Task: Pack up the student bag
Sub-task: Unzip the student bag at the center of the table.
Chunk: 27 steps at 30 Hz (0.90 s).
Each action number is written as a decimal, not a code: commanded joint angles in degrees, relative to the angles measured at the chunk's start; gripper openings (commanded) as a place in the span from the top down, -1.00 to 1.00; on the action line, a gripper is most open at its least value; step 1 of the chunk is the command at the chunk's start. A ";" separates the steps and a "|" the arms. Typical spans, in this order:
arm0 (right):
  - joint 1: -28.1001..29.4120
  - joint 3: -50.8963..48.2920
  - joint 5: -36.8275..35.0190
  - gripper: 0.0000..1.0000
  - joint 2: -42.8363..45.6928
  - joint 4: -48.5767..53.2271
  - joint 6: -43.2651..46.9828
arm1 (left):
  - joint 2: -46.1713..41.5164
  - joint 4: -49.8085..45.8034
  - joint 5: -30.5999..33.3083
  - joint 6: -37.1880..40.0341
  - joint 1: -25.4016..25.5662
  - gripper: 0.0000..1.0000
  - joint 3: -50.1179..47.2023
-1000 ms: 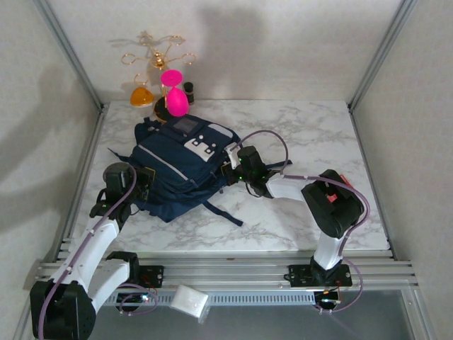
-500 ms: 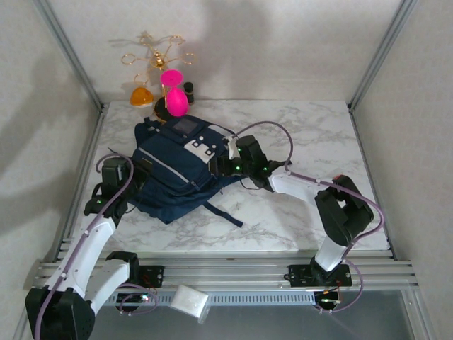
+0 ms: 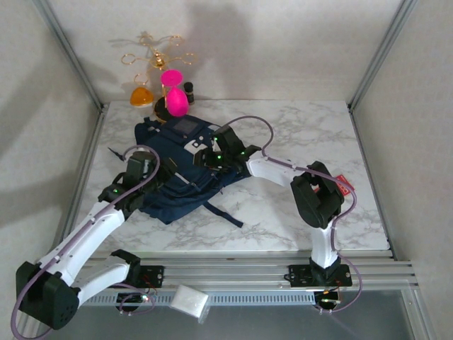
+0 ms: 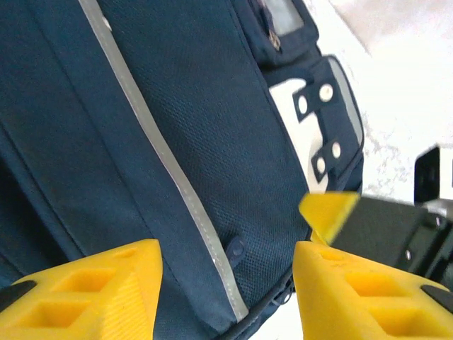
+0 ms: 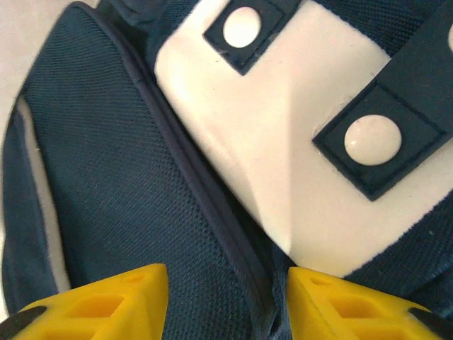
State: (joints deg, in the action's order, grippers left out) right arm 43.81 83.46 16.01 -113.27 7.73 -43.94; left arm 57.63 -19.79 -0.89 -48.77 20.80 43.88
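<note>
The student bag (image 3: pixel 173 152) lies flat on the marble table (image 3: pixel 304 134), toward 9 o'clock from the table's centre, with its top end and the grey patch pointing to 12 o'clock and a dark strap (image 3: pixel 225 212) trailing off toward 5 o'clock. Both arms reach in over it, the left one from 8 o'clock and the right one from 3 o'clock. The left gripper (image 4: pixel 226 283) is released: in its wrist view the two yellow fingers (image 4: pixel 92 287) stand well apart with bare navy fabric between them and nothing grasped. Between the fingers the bag's pale stripe (image 4: pixel 170 177) runs from 11 o'clock down to 6 o'clock, and a small dark zip pull (image 4: pixel 234 247) sits just beside it. At 3 o'clock in that same view a yellow fingertip of the other arm's tool hangs close above the bag, near the white patch (image 4: pixel 297 134) with its snaps. The right gripper (image 5: pixel 226 304) is likewise released, its jaws spread over the bag and holding nothing; beneath it are the white patch, two round snaps (image 5: pixel 373 139) on navy tabs, and a dark seam running toward 6 o'clock. Beyond the bag, at 12 o'clock off the table's far edge, stand a pink egg-shaped thing (image 3: pixel 174 99), an orange piece (image 3: pixel 141 96), a small dark bottle (image 3: pixel 189 90) and a gold wire stand (image 3: pixel 152 53).
</note>
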 commanded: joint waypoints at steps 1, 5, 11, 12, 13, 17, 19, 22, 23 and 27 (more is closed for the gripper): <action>0.51 3.09 -2.88 0.09 -1.57 4.33 0.54 | 0.77 -0.27 0.50 1.23 1.21 -0.02 0.62; 0.54 5.14 -3.21 0.29 -3.47 4.76 2.01 | 2.37 0.63 -1.43 0.80 2.95 0.01 0.40; 0.48 3.63 -2.65 0.84 -0.90 2.26 1.27 | 2.76 -1.76 -0.71 -0.42 8.80 0.02 1.66; 0.51 3.32 -2.63 0.92 -0.28 2.07 0.91 | 2.80 -2.25 0.08 -0.89 10.26 0.02 1.73; 0.40 2.93 -2.35 0.99 0.29 1.77 0.52 | 2.84 -2.78 0.85 -1.39 11.45 0.02 1.74; 0.02 0.17 0.29 1.00 3.35 -2.00 -2.44 | 4.90 -4.36 2.91 -3.37 15.72 0.05 1.73; 0.03 -1.02 0.80 1.00 4.93 -3.60 -4.19 | 6.46 -5.04 4.09 -4.19 17.77 0.07 2.23; -0.04 -4.04 1.86 1.00 7.69 -7.79 -7.31 | 8.24 -5.83 6.64 -5.33 20.89 0.08 3.13; 0.03 -4.75 2.17 1.00 8.22 -8.63 -8.14 | 8.80 -5.69 7.27 -5.74 21.51 0.08 3.23; 0.00 -5.47 3.57 1.00 8.52 -10.82 -9.62 | 11.75 -4.51 8.80 -6.84 22.59 0.08 4.19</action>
State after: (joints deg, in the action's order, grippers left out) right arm 43.92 78.15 17.21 -107.98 2.61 -50.06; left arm 67.83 -23.22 3.75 -52.97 42.74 45.76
